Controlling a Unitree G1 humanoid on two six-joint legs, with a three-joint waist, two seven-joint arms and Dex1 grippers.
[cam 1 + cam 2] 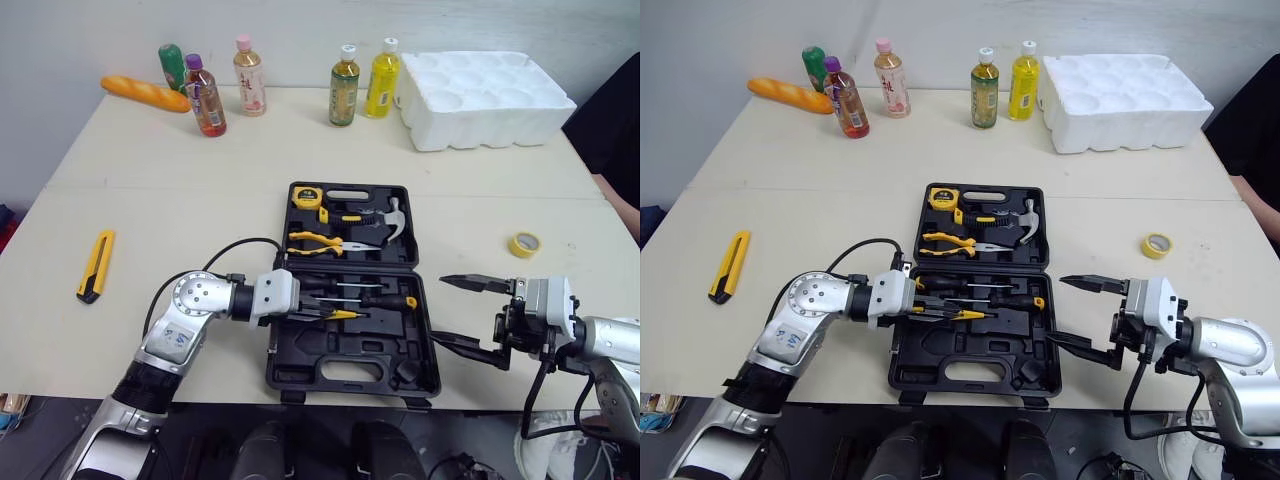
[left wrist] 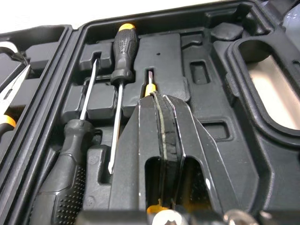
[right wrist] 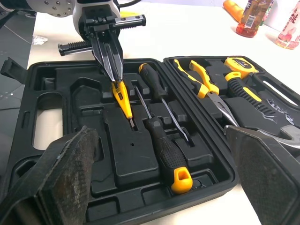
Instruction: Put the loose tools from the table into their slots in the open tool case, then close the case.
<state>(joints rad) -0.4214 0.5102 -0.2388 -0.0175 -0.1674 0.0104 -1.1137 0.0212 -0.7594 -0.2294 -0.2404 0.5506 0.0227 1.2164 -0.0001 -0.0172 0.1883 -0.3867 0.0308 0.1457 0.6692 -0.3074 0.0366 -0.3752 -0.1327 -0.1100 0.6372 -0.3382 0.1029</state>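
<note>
Small screwdriver at its slot – left pincer pinching it, right pincer idle

The left pincer (image 3: 116, 75) is pressed together on the handle of the small yellow-handled screwdriver (image 3: 123, 99), holding it low over a groove in the near half of the open black plastic tool case (image 1: 280, 372), just beside two larger black-handled screwdrivers (image 3: 161, 145) already lying in theirs. The right pincer (image 1: 440, 310) hangs spread wide and empty just off the case's right edge. A yellow utility knife (image 1: 96, 265) lies well to the left on the pale desk (image 1: 200, 200), and a yellow tape roll (image 1: 524, 244) to the right. The risk, as I judge it: letting go before the shaft is bedded would leave the tool riding proud and block the lid – and a sideways drag could unseat its neighbours.
</note>
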